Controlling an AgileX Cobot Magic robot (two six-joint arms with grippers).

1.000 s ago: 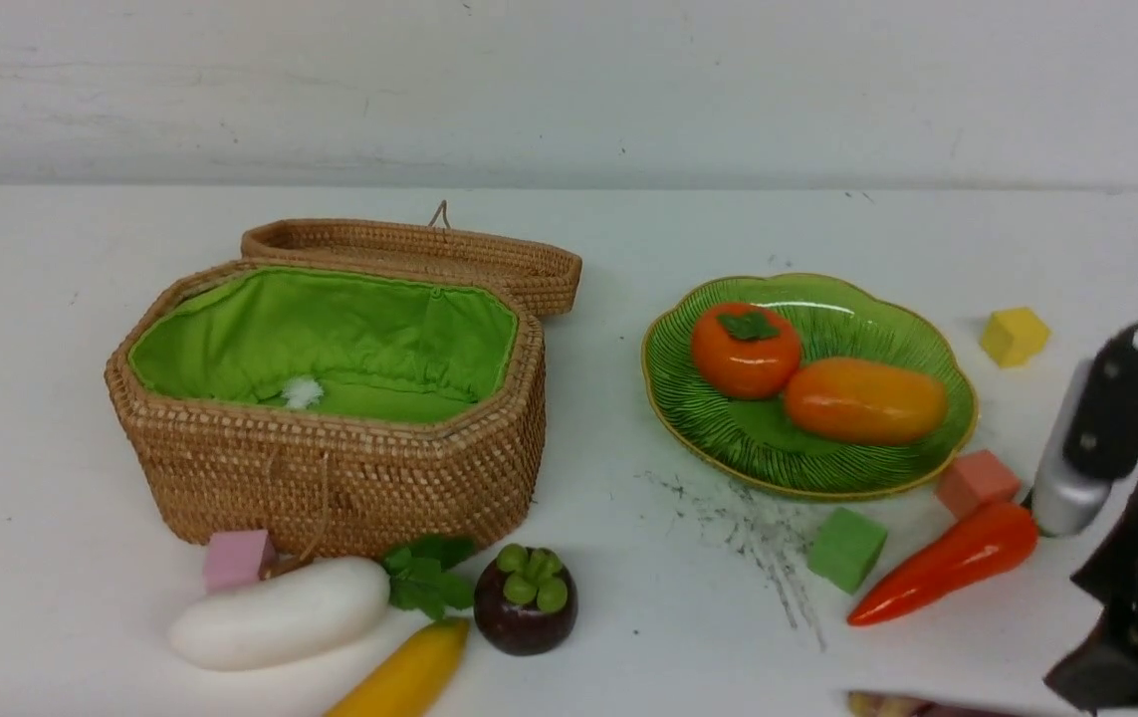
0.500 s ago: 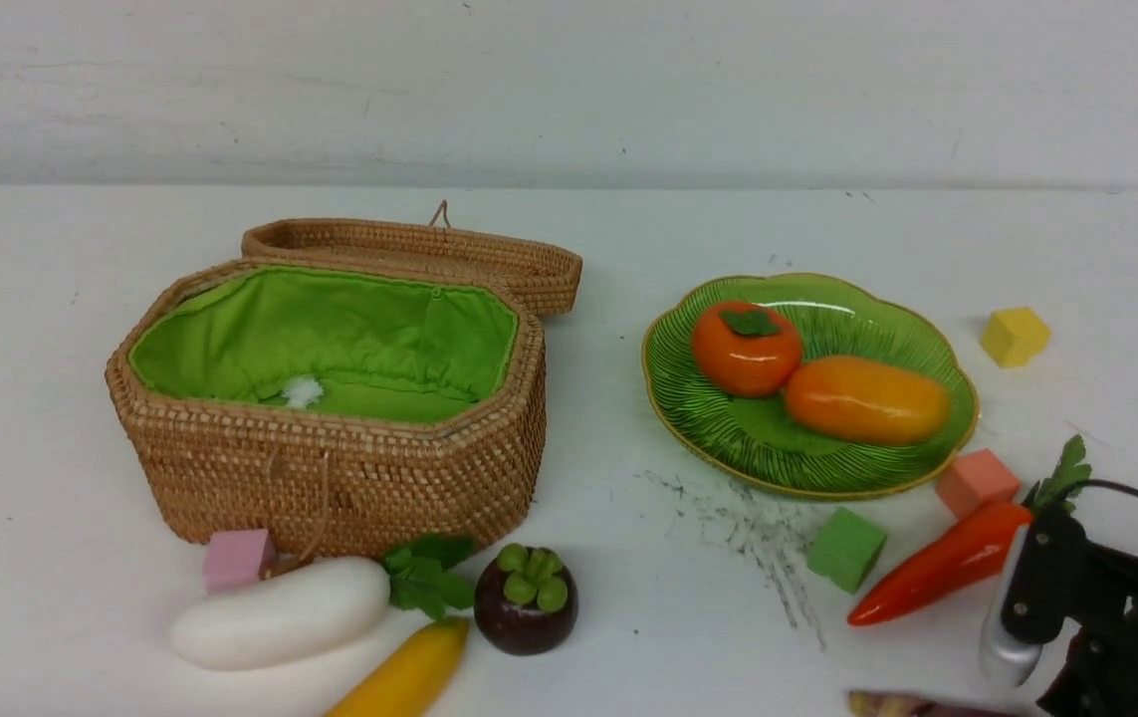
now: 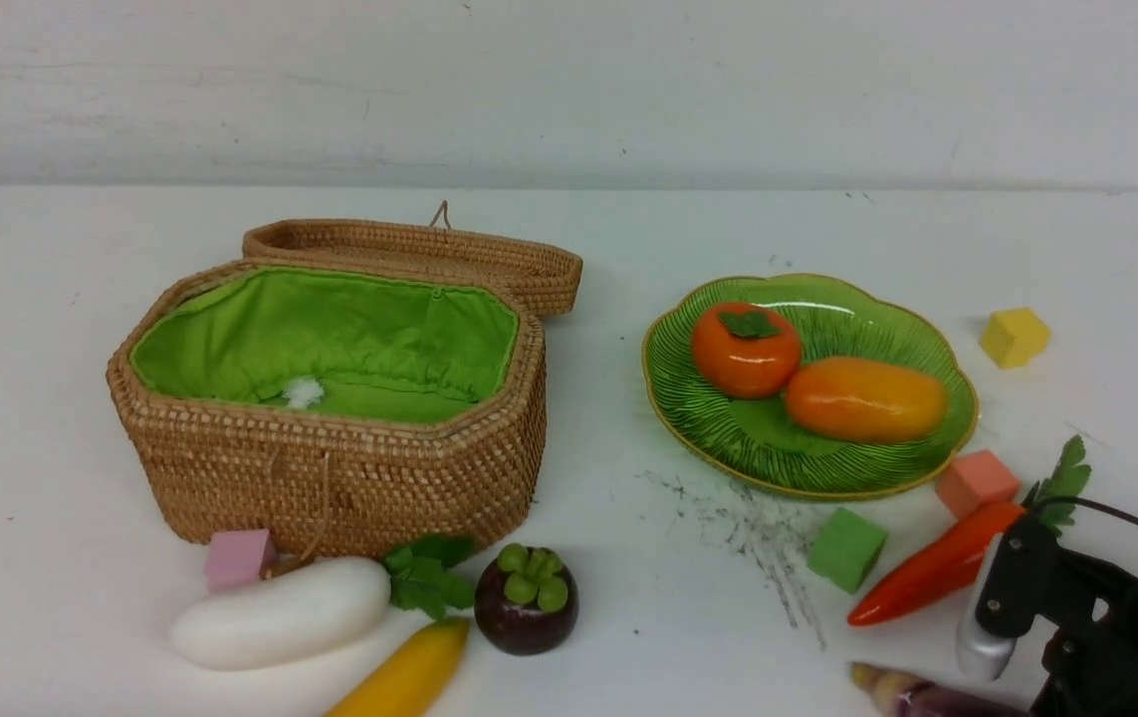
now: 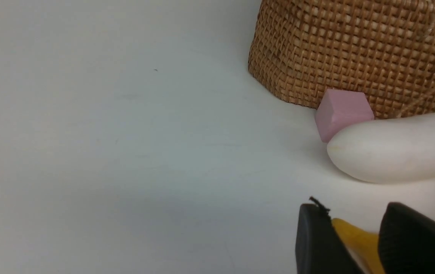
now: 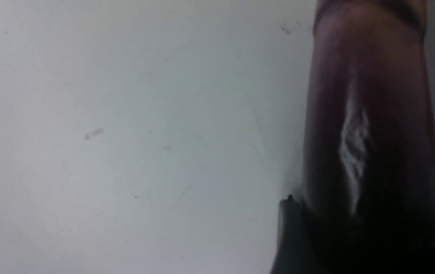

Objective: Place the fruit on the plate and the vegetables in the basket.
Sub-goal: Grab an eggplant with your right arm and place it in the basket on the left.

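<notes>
The brown wicker basket (image 3: 349, 468) stands open at the left, its green lining bare. On the green plate (image 3: 718, 428) lie a persimmon (image 3: 746, 349) and a mango (image 3: 865, 400). The carrot (image 3: 937, 568) lies in front of the plate. The white radish (image 3: 280, 612), the banana (image 3: 409, 672) and the mangosteen (image 3: 526, 602) lie in front of the basket. My right gripper (image 5: 369, 207) is shut on a dark purple oblong thing (image 5: 365, 114), whose tip (image 3: 912, 695) shows at the front edge. My left gripper (image 4: 354, 209) stands open near the banana (image 4: 358, 239), beside the radish (image 4: 396, 150).
Foam cubes lie about: pink (image 3: 238, 560) against the basket, green (image 3: 847, 548) and salmon (image 3: 975, 482) by the plate, yellow (image 3: 1014, 336) at the far right. The basket's lid (image 3: 419, 254) lies behind it. My right arm (image 3: 1116, 637) is low, just right of the carrot.
My right arm has come down and toward me, uncovering the carrot's leaves. Its jaws have closed in on the dark purple thing, whose tip now shows further.
</notes>
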